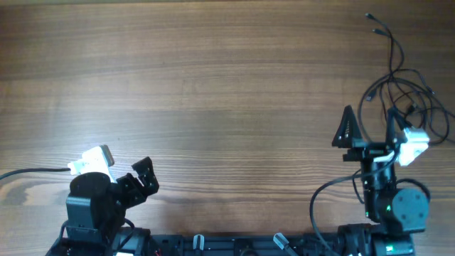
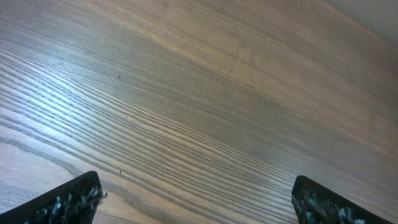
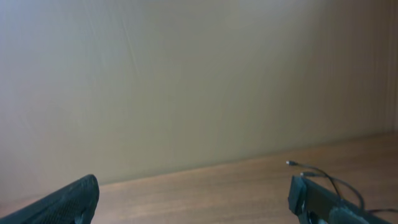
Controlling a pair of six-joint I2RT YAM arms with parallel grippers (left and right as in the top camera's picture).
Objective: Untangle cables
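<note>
The cables are thin black cords lying in a loose tangle at the table's far right, with plug ends reaching toward the back edge. Two plug ends show at the lower right of the right wrist view. My right gripper is open and empty, held up just left of the tangle; its right finger stands next to the strands. In its wrist view the jaws are wide apart. My left gripper is open and empty at the front left, far from the cables, its jaws spread over bare wood.
The wooden table fills the overhead view. A thicker black cable runs off the left edge from the left arm. A thick black loop hangs beside the right arm base. A plain wall shows behind the table.
</note>
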